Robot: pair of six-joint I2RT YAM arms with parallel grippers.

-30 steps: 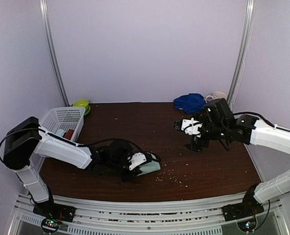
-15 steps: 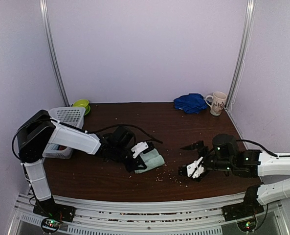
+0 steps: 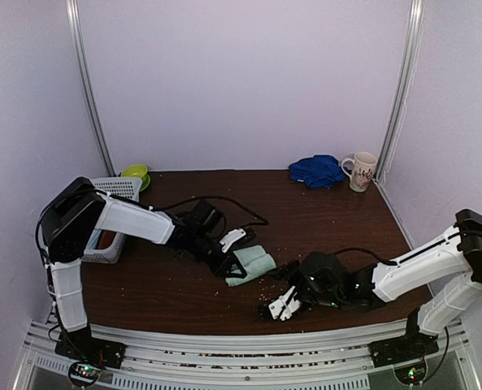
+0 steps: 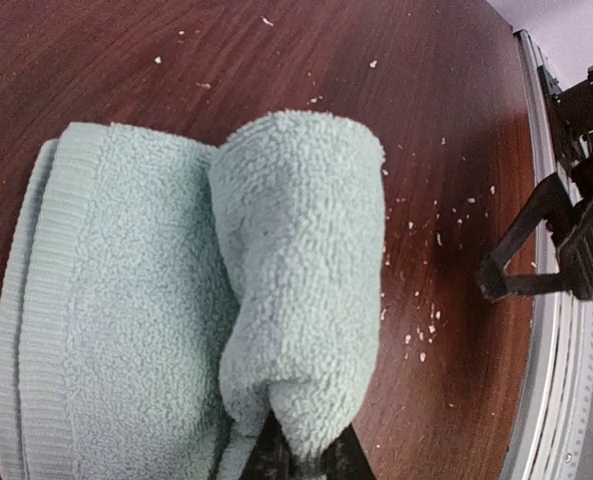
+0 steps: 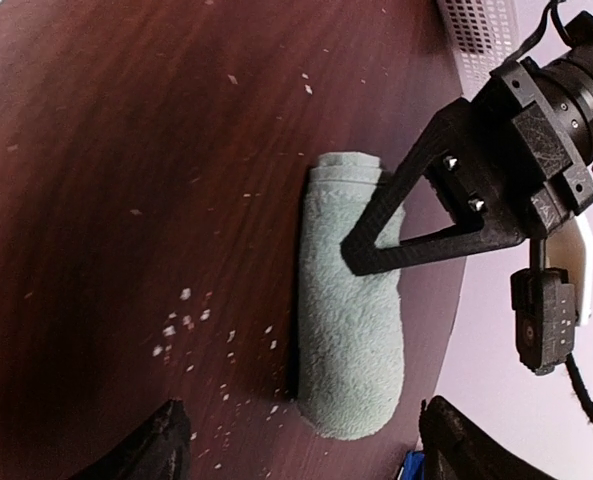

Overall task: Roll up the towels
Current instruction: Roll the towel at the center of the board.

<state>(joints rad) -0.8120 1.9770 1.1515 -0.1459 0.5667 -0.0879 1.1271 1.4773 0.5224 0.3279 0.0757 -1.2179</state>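
The pale mint-green towel (image 3: pixel 254 263) lies partly rolled left of the table's middle, with a thick roll (image 4: pixel 301 270) resting on its flat part (image 4: pixel 106 300). My left gripper (image 3: pixel 229 246) is shut on the near end of that roll (image 4: pixel 306 452). My right gripper (image 3: pixel 280 306) hangs low near the front edge, just right of the towel, and is open with nothing in it. Both of its fingertips (image 5: pixel 164 445) flank the view, and the roll's end (image 5: pixel 351 340) lies a little ahead of them. The royal blue towel (image 3: pixel 315 171) sits crumpled at the back right.
A white patterned mug (image 3: pixel 360 171) stands beside the blue towel. A white mesh basket (image 3: pixel 110 197) and a green bowl (image 3: pixel 135 172) are at the back left. Pale crumbs (image 3: pixel 277 284) dot the dark wooden table (image 3: pixel 322 227) near the towel. A black cable (image 3: pixel 224 201) loops behind the left gripper.
My right arm has swung from the back right down to the front, close to the mint towel, and its jaws have narrowed a little. My left gripper has carried the towel slightly right and back.
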